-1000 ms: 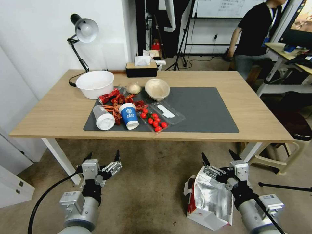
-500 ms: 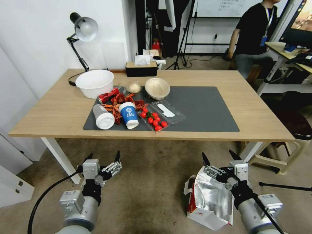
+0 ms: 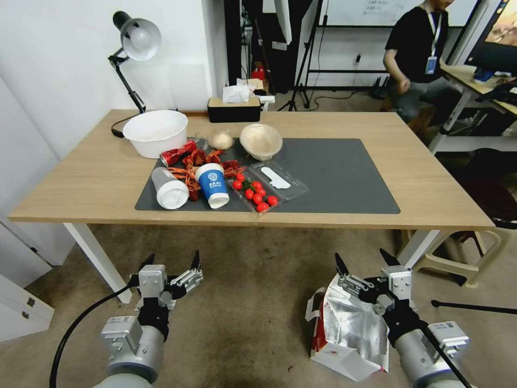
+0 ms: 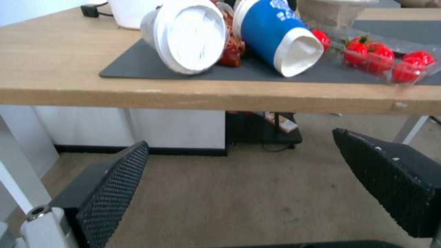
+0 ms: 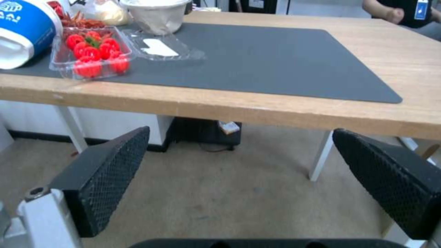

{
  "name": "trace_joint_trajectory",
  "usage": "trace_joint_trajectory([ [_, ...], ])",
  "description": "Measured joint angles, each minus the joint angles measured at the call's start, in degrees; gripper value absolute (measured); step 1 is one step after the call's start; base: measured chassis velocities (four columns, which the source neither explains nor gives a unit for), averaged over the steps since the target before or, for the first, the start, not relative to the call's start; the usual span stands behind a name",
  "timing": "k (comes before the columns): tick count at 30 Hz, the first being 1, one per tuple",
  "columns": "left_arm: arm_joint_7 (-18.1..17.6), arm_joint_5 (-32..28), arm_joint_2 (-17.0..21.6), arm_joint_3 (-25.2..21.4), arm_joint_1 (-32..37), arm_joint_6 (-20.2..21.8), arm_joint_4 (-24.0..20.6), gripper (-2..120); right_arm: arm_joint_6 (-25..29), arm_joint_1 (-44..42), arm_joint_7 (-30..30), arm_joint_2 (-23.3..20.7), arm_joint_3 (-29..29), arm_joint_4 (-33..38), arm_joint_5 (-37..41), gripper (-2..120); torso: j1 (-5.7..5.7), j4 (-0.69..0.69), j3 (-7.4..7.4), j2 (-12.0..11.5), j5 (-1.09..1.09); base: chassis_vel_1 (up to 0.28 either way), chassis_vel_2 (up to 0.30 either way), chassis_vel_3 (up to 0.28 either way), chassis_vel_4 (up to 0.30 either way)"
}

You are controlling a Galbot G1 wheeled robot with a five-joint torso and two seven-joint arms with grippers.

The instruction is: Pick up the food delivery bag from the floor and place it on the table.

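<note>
Left gripper (image 3: 169, 263) hangs idle over bare floor (image 3: 253, 302), fingers spread wide w/ nothing between them. Its wrist view shows both mesh pads (image 4: 115, 179) apart, only carpet in the gap, and beyond the fingertips the table (image 4: 216, 98) front edge sits above. On the mat past those tips: a tipped white lidded cup (image 4: 186, 34), a tipped blue paper cup (image 4: 275, 34), and a clear clamshell of cherry tomatoes (image 4: 390, 60).

Also on the table in head view, beyond & between the two grippers: white bowl (image 3: 155, 132), crayfish shells (image 3: 196, 164), a pale paper bowl (image 3: 260, 141), then the open stretch of dark grey mat (image 3: 339, 178), which looks like the obvious drop zone.

Right gripper (image 3: 368, 263) is also fully open; right wrist view shows pads (image 5: 115, 175) apart w/ carpet between, no bag material pinched. The food delivery bag (image 3: 347, 331) stands on the floor just under and slightly behind those fingertips, near side of the table, foil lining showing, red side panel facing left. Fingers sit above its top edge; contact can't be confirmed, handles hard to make out.

Progress, imo: nothing done yet. Bag not grasped, not lifted. Left to do: grip the bag at rim or handle, lift it, carry it over the table edge, set it on the free part of the mat and release.
</note>
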Motion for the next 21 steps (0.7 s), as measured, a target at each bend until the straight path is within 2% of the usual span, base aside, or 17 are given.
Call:
trace_joint_trajectory([
  [21,-0.2,0.0,-0.1,0.3,0.0,0.0,0.5,100,0.0,0.1,0.1,0.1,-0.3,-0.1,0.0,100,-2.52,0.00,-3.37,-5.9,0.00,0.000,0.000,0.000,0.000],
])
